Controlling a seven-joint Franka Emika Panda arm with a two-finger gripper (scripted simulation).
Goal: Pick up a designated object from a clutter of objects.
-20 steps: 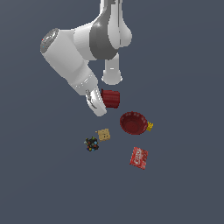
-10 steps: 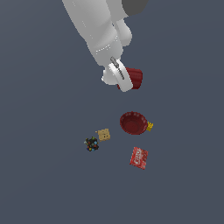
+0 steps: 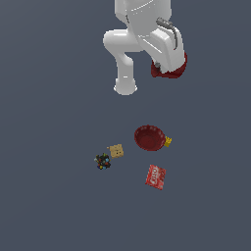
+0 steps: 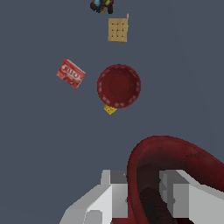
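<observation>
The dark red cup [image 3: 172, 72] hangs high above the clutter, held under the white hand [image 3: 164, 46] of my arm. In the wrist view my gripper [image 4: 144, 194] is shut on the cup's wall, with one finger [image 4: 107, 194] outside and the other [image 4: 181, 192] inside the cup's rim [image 4: 175, 151]. Far below lie the red bowl [image 3: 149, 138], the small yellow piece [image 3: 167, 141] touching the bowl, the tan cracker square [image 3: 116, 150], the dark multicoloured cluster [image 3: 102, 161] and the flat red box [image 3: 156, 177].
The wrist view shows the same items on the grey floor: bowl [image 4: 118, 85], yellow piece [image 4: 110, 109], red box [image 4: 71, 73], cracker [image 4: 118, 29], cluster [image 4: 102, 5]. The arm's white links [image 3: 125, 54] fill the top of the exterior view.
My arm has risen and swung towards the exterior view's right, carrying the red cup higher and farther from the clutter. The items on the floor have not moved.
</observation>
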